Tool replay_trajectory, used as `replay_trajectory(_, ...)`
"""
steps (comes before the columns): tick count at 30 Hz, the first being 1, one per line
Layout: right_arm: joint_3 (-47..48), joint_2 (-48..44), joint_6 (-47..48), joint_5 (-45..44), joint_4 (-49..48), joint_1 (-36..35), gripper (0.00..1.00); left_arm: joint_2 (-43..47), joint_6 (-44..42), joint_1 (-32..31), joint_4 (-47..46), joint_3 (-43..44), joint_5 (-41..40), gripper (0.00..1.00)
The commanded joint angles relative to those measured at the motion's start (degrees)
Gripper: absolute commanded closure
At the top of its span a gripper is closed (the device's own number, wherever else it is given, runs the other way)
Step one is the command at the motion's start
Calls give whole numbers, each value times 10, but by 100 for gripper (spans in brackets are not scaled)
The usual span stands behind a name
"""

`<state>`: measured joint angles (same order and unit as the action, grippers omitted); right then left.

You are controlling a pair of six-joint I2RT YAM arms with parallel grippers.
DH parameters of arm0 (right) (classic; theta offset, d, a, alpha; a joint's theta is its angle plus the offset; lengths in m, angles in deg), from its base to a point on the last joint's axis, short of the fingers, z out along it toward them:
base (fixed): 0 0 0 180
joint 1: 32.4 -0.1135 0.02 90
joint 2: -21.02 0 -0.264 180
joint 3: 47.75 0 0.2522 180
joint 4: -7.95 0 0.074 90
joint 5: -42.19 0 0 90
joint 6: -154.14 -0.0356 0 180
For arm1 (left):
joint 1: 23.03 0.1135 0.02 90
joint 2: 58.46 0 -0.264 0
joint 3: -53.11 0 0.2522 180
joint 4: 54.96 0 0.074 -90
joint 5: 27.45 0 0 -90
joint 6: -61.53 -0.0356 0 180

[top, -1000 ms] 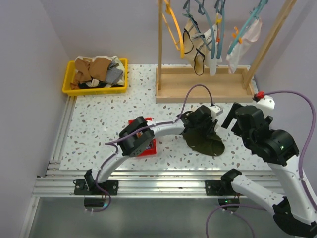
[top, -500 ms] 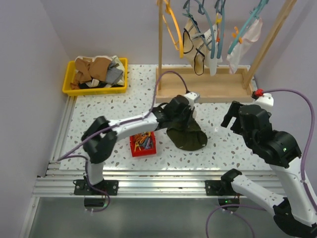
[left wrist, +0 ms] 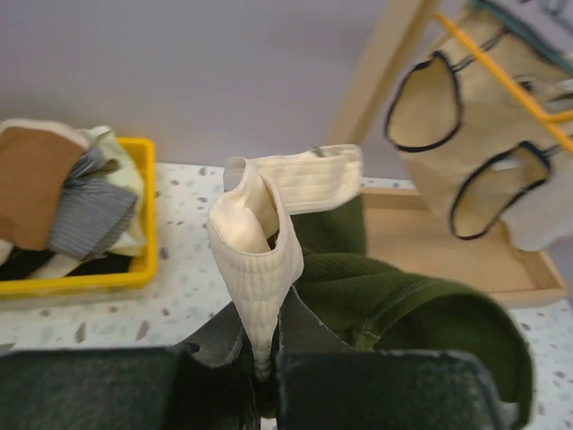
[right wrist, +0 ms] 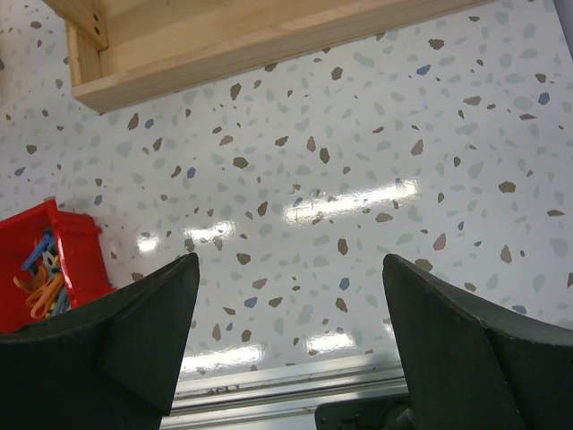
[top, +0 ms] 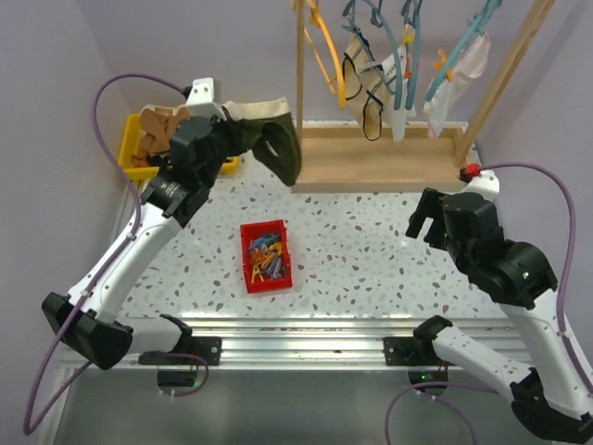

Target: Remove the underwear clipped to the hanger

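No text, label, brand, number or sign can be read in any of the three views — nothing legible stands on any surface shown.
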<state>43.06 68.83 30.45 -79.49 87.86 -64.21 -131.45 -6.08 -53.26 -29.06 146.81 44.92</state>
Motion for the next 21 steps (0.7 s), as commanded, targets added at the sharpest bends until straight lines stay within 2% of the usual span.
replay_trajectory(1,9,12,21,14,-28,1,14,-55,-54,51,23,39,-35,100)
replay_trajectory(5,-6,27,28,24,-49,1,13,-123,-103,149,-56,77,-16,100)
replay_trajectory(10,-25,59,38,53,-88,0,13,-255,-66,247,-147,175,9,100)
replay_trajectory(12,-30,75,45,60,-102,0,12,-296,-53,265,-163,228,22,100)
replay_trajectory(17,-33,100,62,61,-126,0,11,-417,-33,295,-216,293,14,100)
replay_trajectory(21,-34,126,74,58,-137,0,11,-516,-22,302,-196,405,21,100)
